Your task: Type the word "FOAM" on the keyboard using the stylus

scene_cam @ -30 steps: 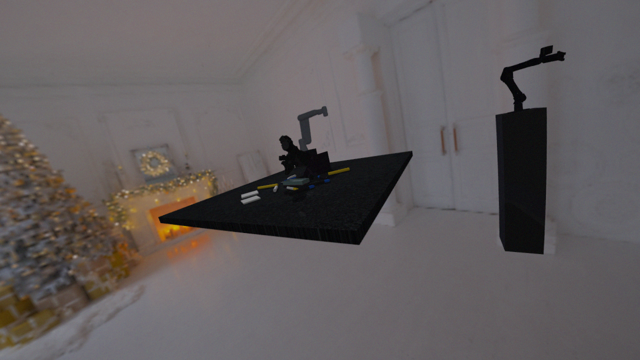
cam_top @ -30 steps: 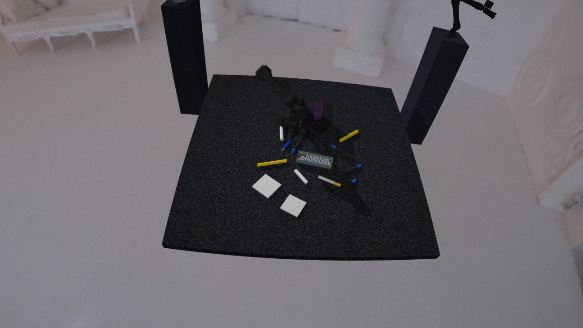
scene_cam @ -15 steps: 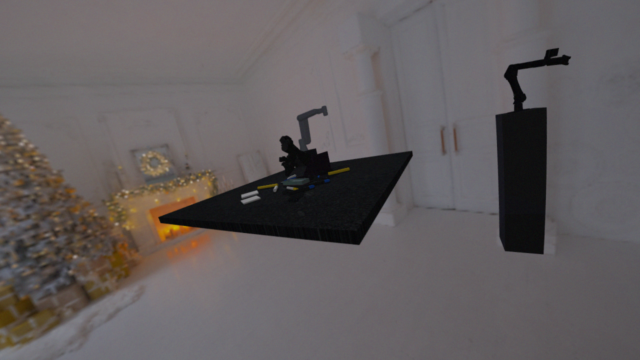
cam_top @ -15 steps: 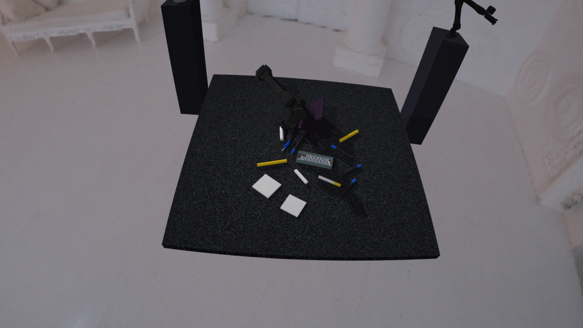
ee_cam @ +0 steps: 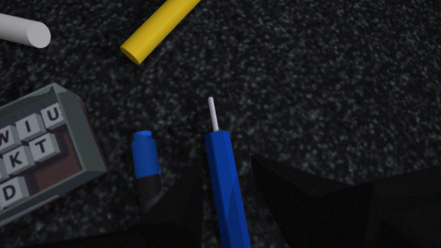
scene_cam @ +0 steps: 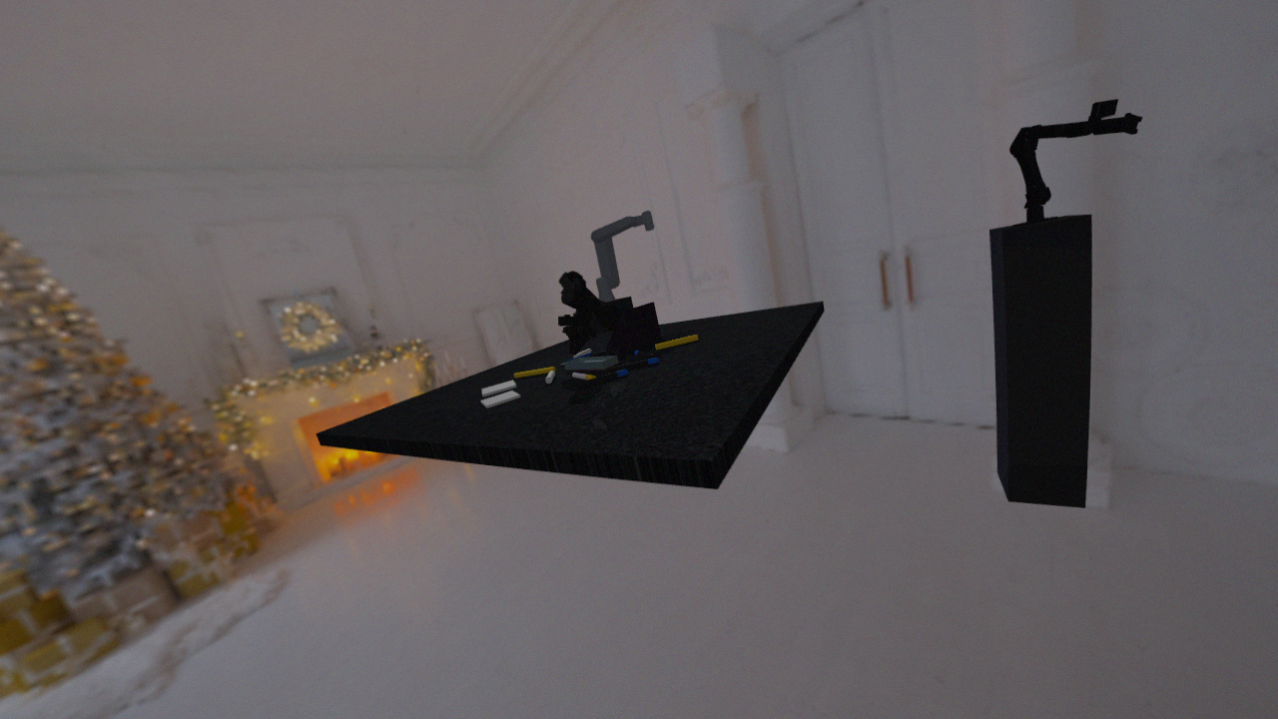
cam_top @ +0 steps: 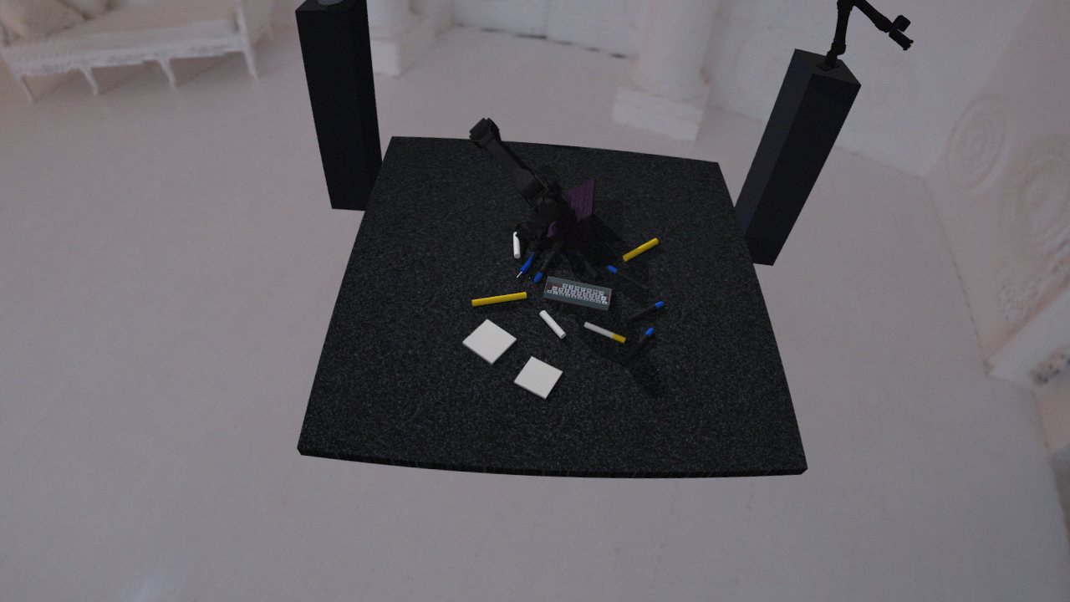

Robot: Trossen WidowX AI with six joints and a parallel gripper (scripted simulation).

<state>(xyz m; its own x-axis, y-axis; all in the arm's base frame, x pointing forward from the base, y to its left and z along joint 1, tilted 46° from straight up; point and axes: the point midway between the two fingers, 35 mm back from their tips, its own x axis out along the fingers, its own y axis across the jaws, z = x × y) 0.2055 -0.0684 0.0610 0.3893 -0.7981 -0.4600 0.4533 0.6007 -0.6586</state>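
Stylus (cam_top: 527, 265) (ee_cam: 224, 179) is flanked by gripper (cam_top: 527, 245) (scene_cam: 574, 343) (ee_cam: 225, 167) jaws, part-open w/ gaps; kbd (cam_top: 578, 293) (scene_cam: 590, 362) (ee_cam: 43, 146) is set nearer tabletop's (cam_top: 419, 419) (scene_cam: 536, 437) front edge.

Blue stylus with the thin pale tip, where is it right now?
In the wrist view, the blue stylus lies right of centre at the bottom, between the end effector's open fingers, just right of the blue-capped black marker.

On the worktop (cam_top: 419, 404) (scene_cam: 643, 428): one keyboard (cam_top: 577, 293) (scene_cam: 590, 363) (ee_cam: 17, 158), one blue stylus (cam_top: 527, 264) (ee_cam: 225, 186), four blue-tipped black pens (cam_top: 537, 277) (cam_top: 612, 268) (cam_top: 659, 304) (cam_top: 649, 330) (scene_cam: 653, 360) (scene_cam: 622, 373) (ee_cam: 146, 156), two yellow sticks (cam_top: 499, 299) (cam_top: 640, 249) (scene_cam: 534, 371) (scene_cam: 676, 342) (ee_cam: 160, 29), two white sticks (cam_top: 516, 245) (cam_top: 552, 323) (scene_cam: 550, 376) (ee_cam: 21, 29), one white-and-yellow stick (cam_top: 604, 332) (scene_cam: 582, 376), two white squares (cam_top: 489, 341) (cam_top: 538, 376) (scene_cam: 498, 388) (scene_cam: 500, 399).
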